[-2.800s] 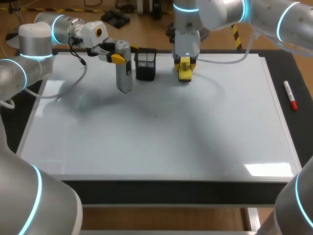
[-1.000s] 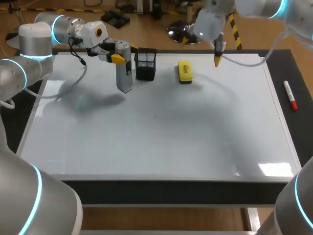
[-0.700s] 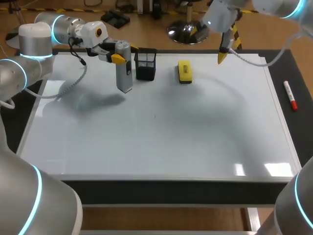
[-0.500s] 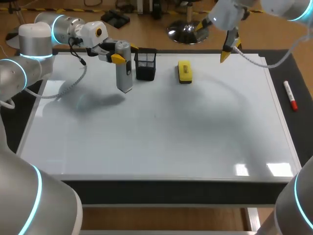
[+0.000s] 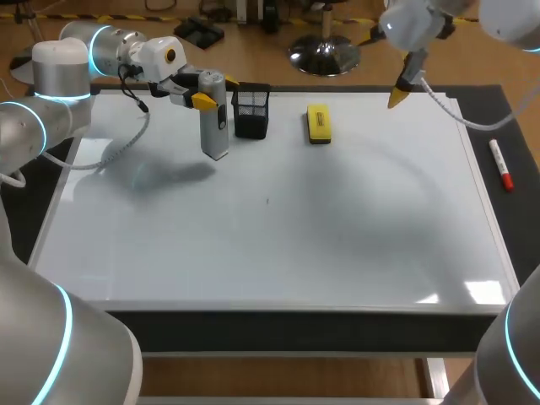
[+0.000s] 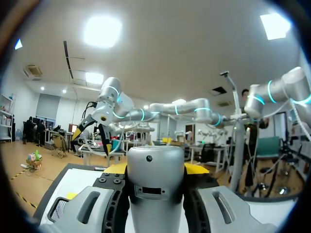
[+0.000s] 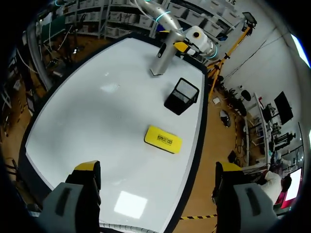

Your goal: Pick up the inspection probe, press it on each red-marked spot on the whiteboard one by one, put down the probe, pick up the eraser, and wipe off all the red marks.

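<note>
The grey inspection probe hangs upright over the back left of the whiteboard, its tip well above the surface; my left gripper is shut on its upper end. In the left wrist view the probe's top fills the space between the fingers. The yellow eraser lies flat near the back edge. My right gripper hovers open and empty above the back right edge. From the right wrist view the eraser lies ahead of the wide-open right gripper. I see no red marks on the board.
A black mesh holder stands just right of the probe, also in the right wrist view. A red-capped marker lies on the dark mat to the right of the board.
My right arm has risen off the eraser and swung right toward the back right corner, its gripper now wide open. The left arm and probe have not moved.
</note>
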Robot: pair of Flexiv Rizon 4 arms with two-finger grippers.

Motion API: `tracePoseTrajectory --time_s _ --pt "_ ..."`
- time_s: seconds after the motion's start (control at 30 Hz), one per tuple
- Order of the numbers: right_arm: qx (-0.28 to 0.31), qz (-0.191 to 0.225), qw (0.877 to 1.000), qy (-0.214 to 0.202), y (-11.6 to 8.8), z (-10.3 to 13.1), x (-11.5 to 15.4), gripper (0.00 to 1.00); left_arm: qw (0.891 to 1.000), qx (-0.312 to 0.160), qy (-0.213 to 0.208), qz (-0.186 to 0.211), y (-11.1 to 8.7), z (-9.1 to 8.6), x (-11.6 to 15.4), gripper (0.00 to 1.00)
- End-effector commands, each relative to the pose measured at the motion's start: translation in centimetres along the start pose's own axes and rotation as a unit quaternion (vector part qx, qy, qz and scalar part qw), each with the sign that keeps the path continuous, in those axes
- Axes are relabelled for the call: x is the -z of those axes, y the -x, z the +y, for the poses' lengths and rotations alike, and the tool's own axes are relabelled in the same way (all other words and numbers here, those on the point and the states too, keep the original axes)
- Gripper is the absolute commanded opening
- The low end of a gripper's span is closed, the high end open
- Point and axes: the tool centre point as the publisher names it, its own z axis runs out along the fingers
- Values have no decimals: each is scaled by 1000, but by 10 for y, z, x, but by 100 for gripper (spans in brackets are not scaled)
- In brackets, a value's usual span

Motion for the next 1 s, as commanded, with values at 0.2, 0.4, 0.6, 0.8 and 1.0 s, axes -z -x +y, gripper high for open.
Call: tracePoseTrajectory --time_s 0.2,0.4,0.6,0.8,1.0 --pt "1 2 1000 0 0 -2 2 100 1000 1 1 1 0 -2 0 0" --pt "1 2 1000 0 0 -2 2 100 1000 1 1 1 0 -2 0 0" --pt "1 2 1000 0 0 -2 2 100 1000 4 17 -16 -7 -12 -4 0" --pt "1 2 1000 0 0 -2 2 100 1000 -4 21 -2 -7 -35 -5 0" --pt "1 2 1000 0 0 -2 2 100 1000 -11 3 -7 -7 -54 -9 0"
